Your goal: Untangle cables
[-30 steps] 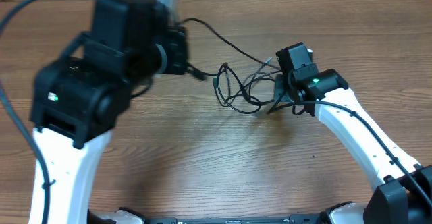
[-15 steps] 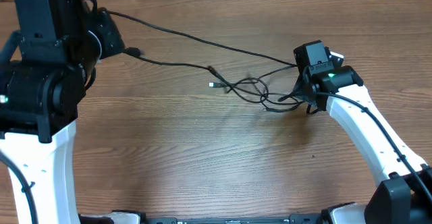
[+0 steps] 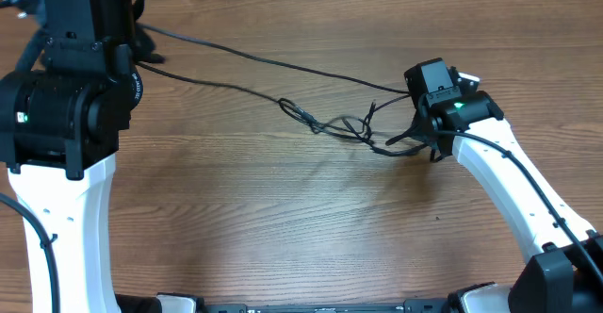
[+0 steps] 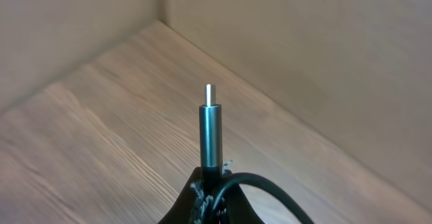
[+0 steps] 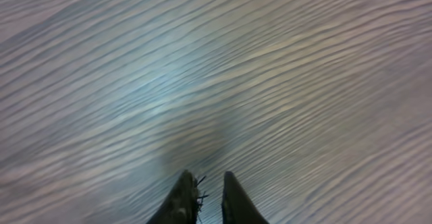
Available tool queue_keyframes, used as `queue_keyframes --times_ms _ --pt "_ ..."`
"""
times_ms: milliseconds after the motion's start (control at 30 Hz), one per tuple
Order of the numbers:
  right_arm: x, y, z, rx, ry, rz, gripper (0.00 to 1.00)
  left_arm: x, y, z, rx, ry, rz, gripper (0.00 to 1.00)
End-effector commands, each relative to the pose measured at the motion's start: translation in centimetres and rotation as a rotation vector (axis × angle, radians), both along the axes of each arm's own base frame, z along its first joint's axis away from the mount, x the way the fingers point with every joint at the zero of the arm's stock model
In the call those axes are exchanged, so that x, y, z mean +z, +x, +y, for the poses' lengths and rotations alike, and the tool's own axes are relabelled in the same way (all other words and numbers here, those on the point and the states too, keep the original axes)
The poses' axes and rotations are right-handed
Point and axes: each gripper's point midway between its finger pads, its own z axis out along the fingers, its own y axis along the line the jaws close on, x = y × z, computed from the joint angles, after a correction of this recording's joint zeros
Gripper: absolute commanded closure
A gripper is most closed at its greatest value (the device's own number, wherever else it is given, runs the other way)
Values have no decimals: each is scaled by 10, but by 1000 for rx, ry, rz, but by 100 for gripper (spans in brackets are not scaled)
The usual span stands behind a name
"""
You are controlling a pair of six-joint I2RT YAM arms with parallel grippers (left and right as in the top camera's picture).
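Left fingers (image 4: 200, 202) closed on a cable end: silver plug (image 4: 210, 133) stands upright out of the tips, cord curling off to the side. Right fingers (image 5: 182, 197) nearly together with a thin slit between; no strand shows in the wrist view, which is blurred. Overhead, the strands run tight into the right gripper (image 3: 419, 140), so I judge it clamped on them. Cables (image 3: 283, 65) lie across the upper table (image 3: 283, 219). Two strands fan out from the left gripper (image 3: 146, 49) at far left: the lower runs into a knot (image 3: 341, 126) just left of the right gripper, the upper past it to that gripper. The knot looks small and drawn in, with few open loops. Main risk: with both ends held and the arms well apart, further pulling would likely cinch the knot harder rather than free it. Second risk: the plug is gripped near its base, so tension could slide the cord out of the left fingers, or load the joint between plug and cord. Third: if the right grip takes more than one strand, the two cannot separate however far the arms spread. Cannot tell how many strands it holds. Loops near the right gripper could also snag on its fingers.
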Motion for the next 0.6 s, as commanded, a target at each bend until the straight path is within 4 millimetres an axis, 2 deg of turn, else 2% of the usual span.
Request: queue_keyframes --times_ms 0,33,100,200,233,267,300,367,467,500,567 --pt "1 3 -20 -77 -22 -27 84 24 -20 37 194 49 -93 96" --pt "-3 5 -9 -34 32 -15 84 19 -14 27 123 19 -73 96" --pt "-11 10 35 186 220 33 84 6 0 -1 -60 -37 -16 96" --pt "-6 2 95 530 470 71 87 -10 8 -21 -177 -73 51 95" --pt "0 -4 114 658 547 72 84 -16 10 -25 -197 -86 74 88" --pt "11 -12 135 794 642 59 81 -27 14 -33 -246 -96 122 73" --pt "21 -13 142 822 683 42 79 -45 20 -47 -343 -106 198 68" --pt "35 -10 143 833 680 16 80 -60 26 -60 -421 -130 254 61" --pt "48 0 135 810 617 -31 87 -83 34 -77 -522 -164 338 56" --pt "49 3 128 771 584 -37 86 -88 35 -79 -528 -171 358 56" --pt "47 4 120 729 547 -29 73 -100 36 -86 -563 -190 401 55"
